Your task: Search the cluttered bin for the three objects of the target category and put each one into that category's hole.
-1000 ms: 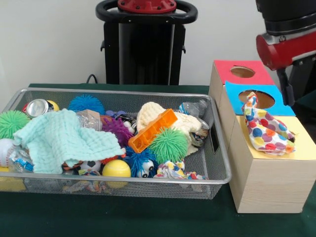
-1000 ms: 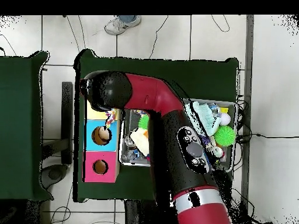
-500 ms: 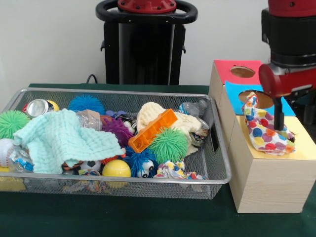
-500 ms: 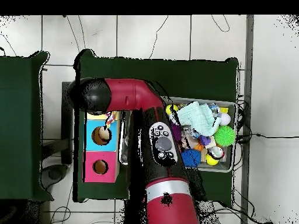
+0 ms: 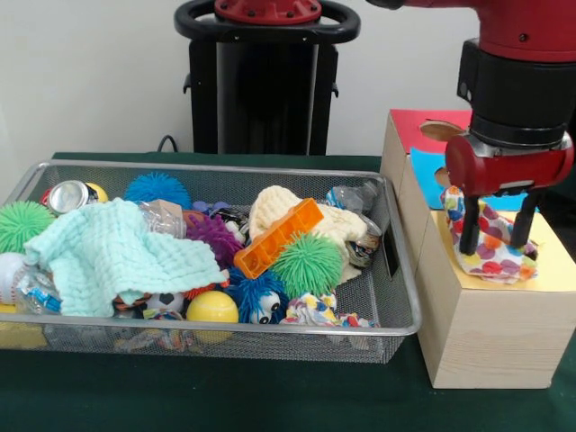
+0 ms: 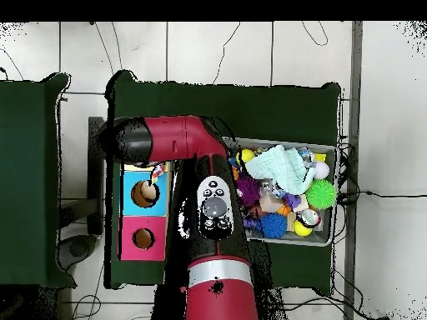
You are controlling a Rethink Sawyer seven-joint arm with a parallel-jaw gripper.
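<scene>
Gripper [image 5: 494,241] stands over the polka-dot cloth [image 5: 490,245] on the yellow-topped box [image 5: 490,315]. Its fingers are spread, straddling the cloth.

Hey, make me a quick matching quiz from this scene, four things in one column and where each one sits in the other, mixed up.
Things:
1. polka-dot cloth
2. orange block
3. crushed can
4. yellow ball

Places:
A. far left corner of the wire bin
B. on the yellow box top, between the open fingers of the hand
C. near wall of the bin
D. middle of the bin, on the cream cloth

Pairs: 1-B, 2-D, 3-A, 4-C
</scene>
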